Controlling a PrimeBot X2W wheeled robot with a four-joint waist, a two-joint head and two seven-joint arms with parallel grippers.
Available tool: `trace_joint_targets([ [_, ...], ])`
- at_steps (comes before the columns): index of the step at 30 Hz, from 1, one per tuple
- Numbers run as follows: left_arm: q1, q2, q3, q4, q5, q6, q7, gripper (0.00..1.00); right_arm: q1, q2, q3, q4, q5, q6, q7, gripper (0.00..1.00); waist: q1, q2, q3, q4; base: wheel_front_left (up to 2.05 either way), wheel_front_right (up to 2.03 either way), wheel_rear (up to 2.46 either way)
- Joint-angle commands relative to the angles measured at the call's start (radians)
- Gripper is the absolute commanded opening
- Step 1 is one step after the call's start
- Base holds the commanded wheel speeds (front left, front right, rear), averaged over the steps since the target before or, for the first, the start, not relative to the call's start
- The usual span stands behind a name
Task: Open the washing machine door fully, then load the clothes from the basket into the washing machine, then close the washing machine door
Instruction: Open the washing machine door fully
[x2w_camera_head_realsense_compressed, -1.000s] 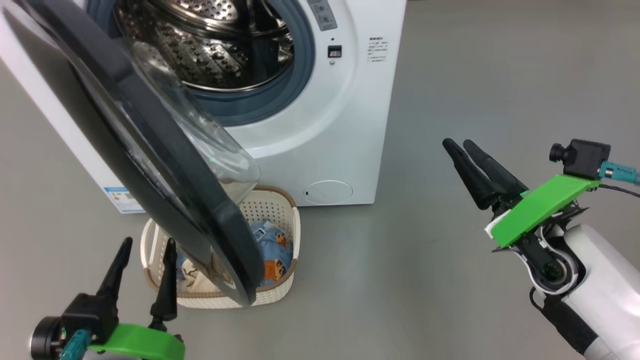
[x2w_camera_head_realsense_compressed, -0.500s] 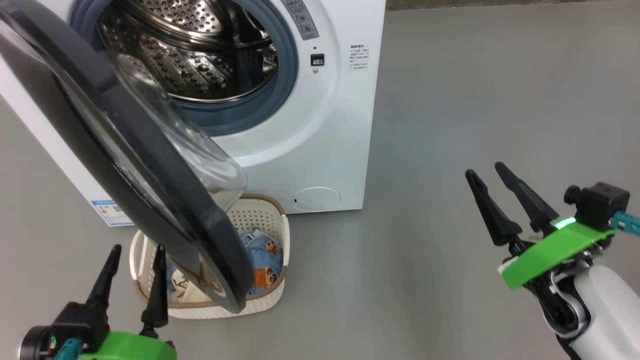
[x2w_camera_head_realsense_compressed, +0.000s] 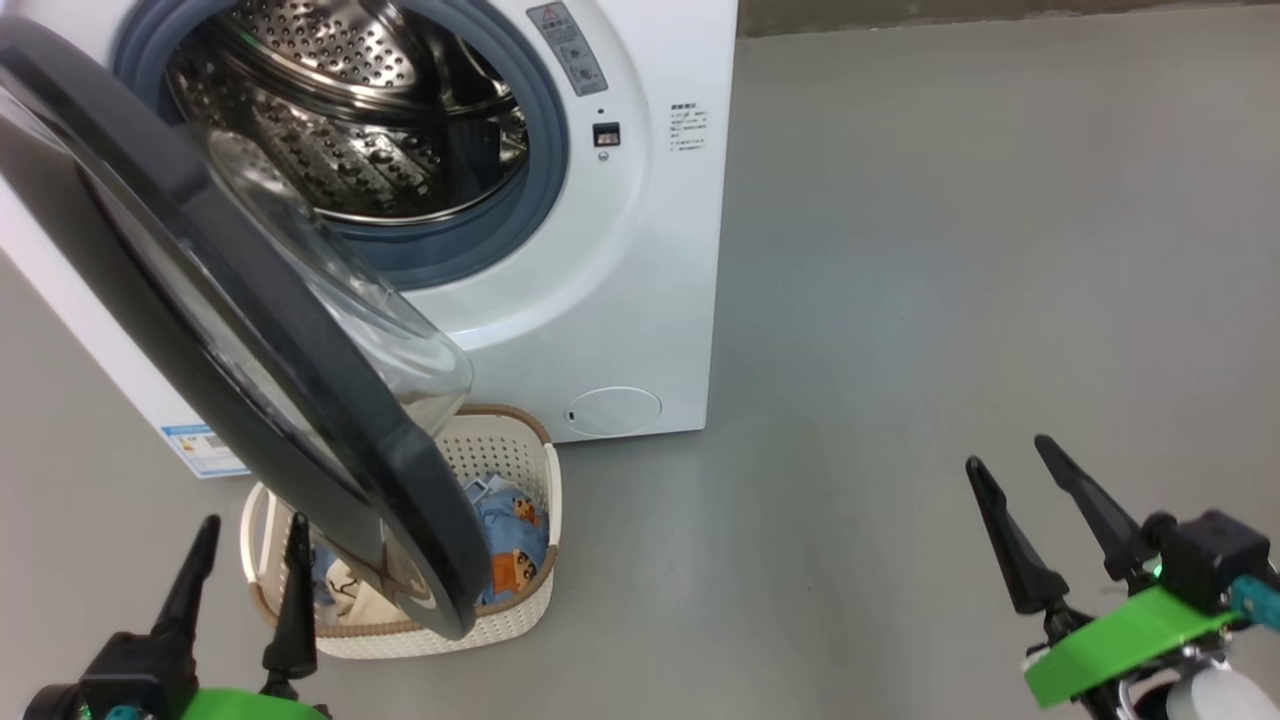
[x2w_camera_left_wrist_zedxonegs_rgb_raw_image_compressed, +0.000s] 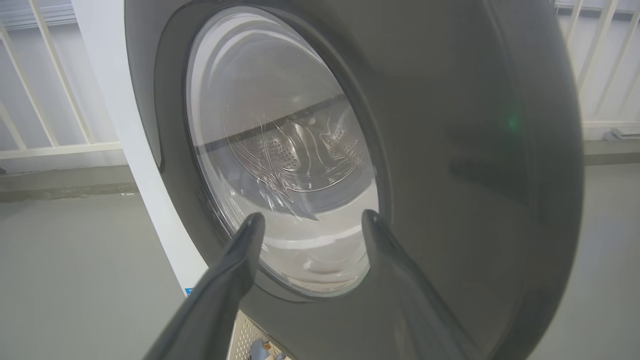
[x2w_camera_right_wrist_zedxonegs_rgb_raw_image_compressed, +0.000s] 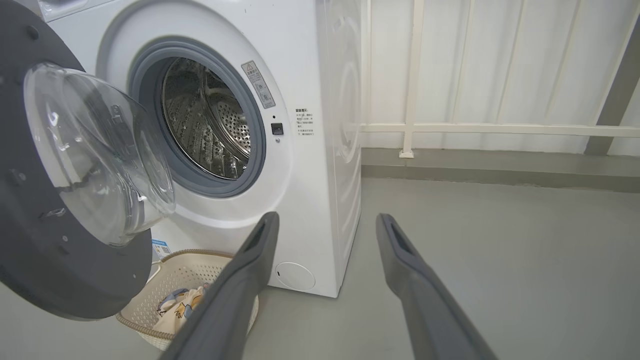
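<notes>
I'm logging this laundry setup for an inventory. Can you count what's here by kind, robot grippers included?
washing machine: 1
washing machine door, open: 1
basket: 1
clothes, one bundle in the basket: 1
grippers, left gripper and right gripper, both open: 2
Total: 6
</notes>
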Motion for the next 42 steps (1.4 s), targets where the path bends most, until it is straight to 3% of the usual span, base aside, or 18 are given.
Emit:
trace_joint_targets([
  [1,-0.006,0.013,0.04,-0.032,-0.005,0.009,-0.006,1.0,0.015,0.002,-0.001,-0.039,-0.025,0.002,-0.015,1.0,0.0,-0.0001,-0.003,-0.005,0.0,0.0,0.0],
  [20,0.111,0.01,0.019,-0.086,-0.018,0.057,-0.006,1.0,0.192,0.144,-0.151,-0.091,-0.224,0.002,-0.033,1.0,0.0,-0.0001,-0.03,-0.018,0.0,0.0,0.0],
  [42,0.127,0.01,-0.008,-0.063,-0.04,0.074,-0.006,1.0,0.175,0.175,-0.162,-0.071,-0.252,0.002,-0.031,1.0,0.0,-0.0001,-0.034,0.001,0.0,0.0,0.0],
])
